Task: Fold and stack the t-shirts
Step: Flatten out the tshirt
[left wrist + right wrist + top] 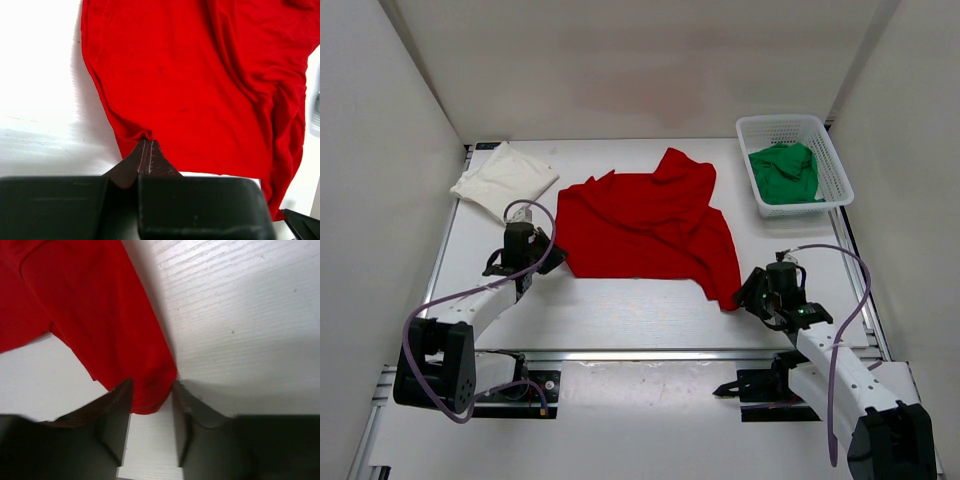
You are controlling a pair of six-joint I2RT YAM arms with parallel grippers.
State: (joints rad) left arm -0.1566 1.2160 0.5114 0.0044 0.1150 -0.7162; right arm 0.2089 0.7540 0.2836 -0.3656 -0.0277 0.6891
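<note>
Bright red cloth t-shirt (645,225) lies spread and rumpled mid-surface (620,310). Left jaws clenched on its near left hem; the cloth puckers at the pinch. Right jaws stand apart, straddling the shirt's near right corner, which lies flat between them, not pinched. Cream-white cloth t-shirt (505,177) lies folded at the far left corner, close beside the red one. Green cloth t-shirt (785,173) sits bunched inside the white plastic mesh basket (780,122), far right.
</note>
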